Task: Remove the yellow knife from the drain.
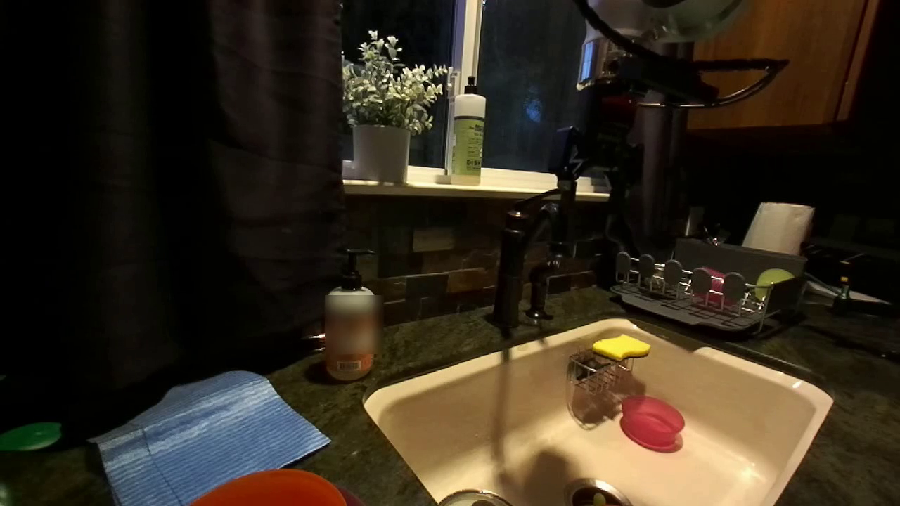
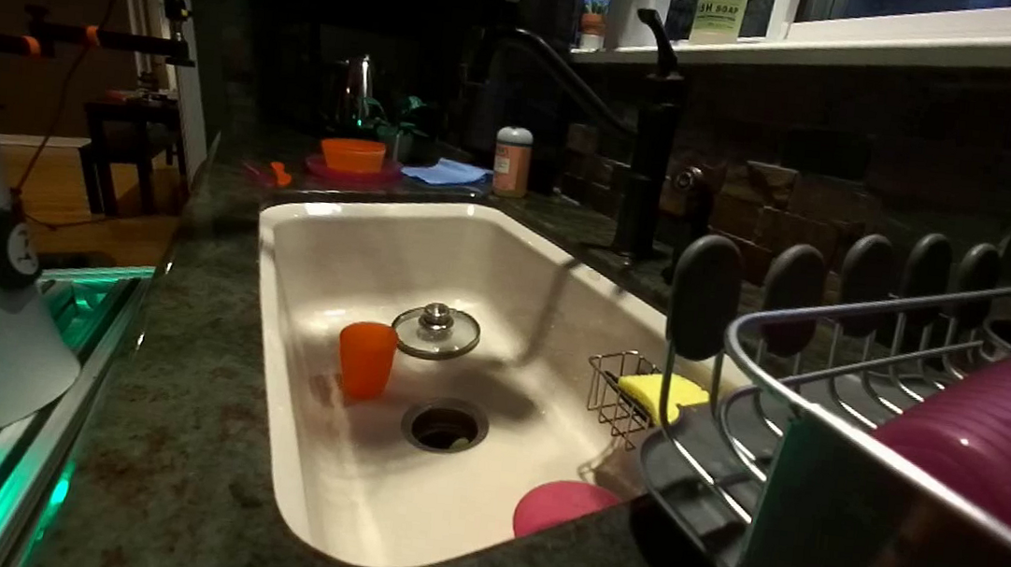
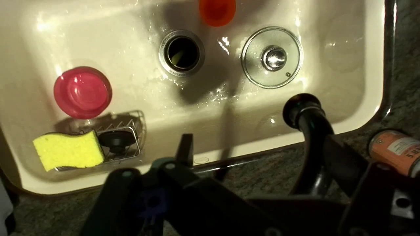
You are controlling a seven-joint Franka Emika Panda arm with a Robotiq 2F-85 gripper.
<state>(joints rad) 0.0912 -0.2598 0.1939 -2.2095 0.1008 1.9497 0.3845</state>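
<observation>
The drain (image 3: 200,54) is a round steel-rimmed hole in the white sink's floor. Inside its dark opening a small yellow-green end shows, likely the yellow knife (image 3: 177,58); the rest of it is hidden. The drain also shows in both exterior views (image 1: 589,484) (image 2: 409,426), with a small greenish bit inside. My gripper (image 3: 264,146) is open, its dark fingers wide apart at the bottom of the wrist view, with nothing held between them. It is high above the counter behind the sink, near the faucet, well away from the drain.
The black faucet (image 3: 315,137) stands close to my right finger. In the sink are an orange cup (image 2: 366,361), a glass lid (image 3: 254,62), a pink bowl (image 3: 83,93) and a wire caddy (image 3: 134,144) with a yellow sponge (image 3: 69,150). A dish rack (image 2: 759,423) stands beside it.
</observation>
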